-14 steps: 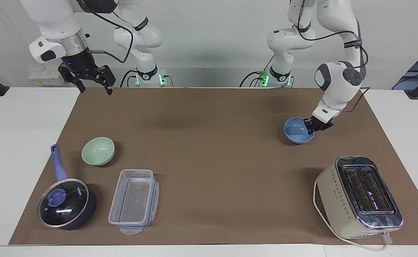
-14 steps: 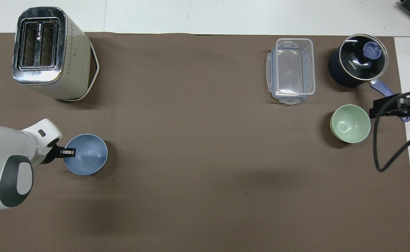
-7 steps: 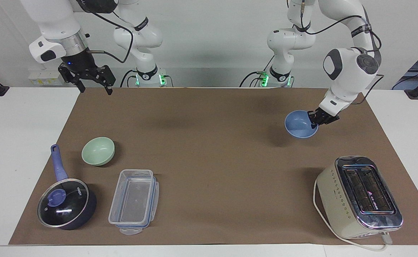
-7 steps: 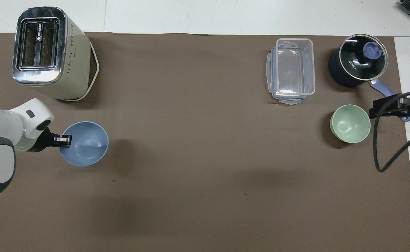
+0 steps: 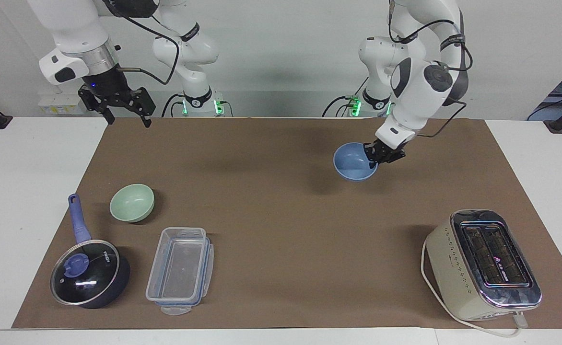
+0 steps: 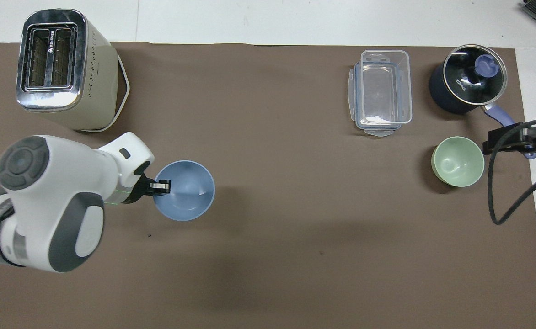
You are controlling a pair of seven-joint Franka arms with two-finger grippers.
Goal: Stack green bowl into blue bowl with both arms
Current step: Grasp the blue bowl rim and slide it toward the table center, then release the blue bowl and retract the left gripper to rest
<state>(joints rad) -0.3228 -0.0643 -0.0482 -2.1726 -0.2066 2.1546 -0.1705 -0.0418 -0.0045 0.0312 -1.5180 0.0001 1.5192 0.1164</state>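
— Where's the blue bowl (image 5: 355, 162) right now?

— Up off the counter (image 5: 22, 191), over the brown mat (image 5: 281, 215), roughly mid-table toward the left arm's end. The left gripper (image 5: 377, 154) has its fingers pinched shut on the bowl's rim, and the bowl hangs open side up with its shadow on the mat under it.

— And the green bowl (image 5: 132, 203)?

— Sitting on the mat at the right arm's end, open side up, nothing touching it. Just beside it, farther from the robots, is a dark pot (image 5: 90, 273) with a glass lid and a blue handle, and next to that a clear plastic container (image 5: 180, 270).

— The other arm?

— It waits. The right gripper (image 5: 126, 111) hangs high over the mat's edge at its own end, fingers spread wide, holding nothing.

— Anything else out there?

— A cream toaster (image 5: 482, 266) at the left arm's end, farther from the robots than the blue bowl, well apart from it.
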